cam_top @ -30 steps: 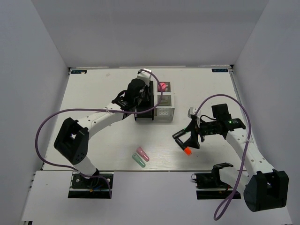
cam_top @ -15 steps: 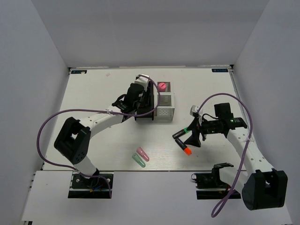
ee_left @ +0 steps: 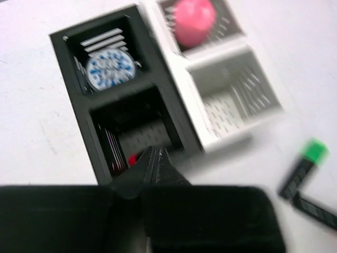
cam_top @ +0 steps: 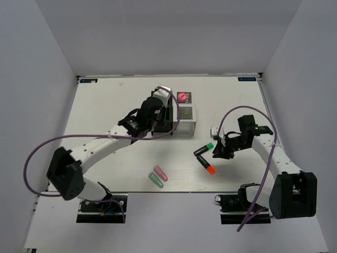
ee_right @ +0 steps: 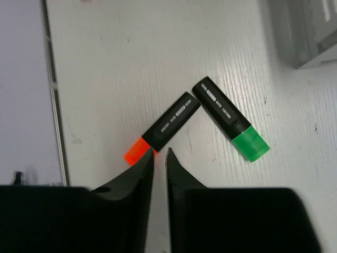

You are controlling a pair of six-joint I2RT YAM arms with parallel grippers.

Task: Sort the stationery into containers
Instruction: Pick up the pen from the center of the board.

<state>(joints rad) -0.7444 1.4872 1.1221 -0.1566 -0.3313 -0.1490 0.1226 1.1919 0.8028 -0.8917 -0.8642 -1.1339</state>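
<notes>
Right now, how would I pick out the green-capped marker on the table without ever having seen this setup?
Start at the white box in the middle of the table, then look toward the right arm's claw. Two short black markers lie there, butt ends nearly meeting in a V. The green-capped marker is the one farther from the robot; the other's cap is orange.

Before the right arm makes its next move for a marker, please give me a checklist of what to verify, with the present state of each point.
1. Right claw holds nothing: ok. Its fingers are nearly together with only table between them.
2. Orange-capped marker free to pick: ok. It lies flat on the table just ahead of the fingertips, its back end meeting the green-capped marker.
3. Claw wide enough for a marker: not ok, the gap is too narrow.
4. White container has room: ok, its near compartment is empty; the far one holds a pink piece.
5. Left claw clear of the containers: not ok, it hangs shut over the black container.
</notes>
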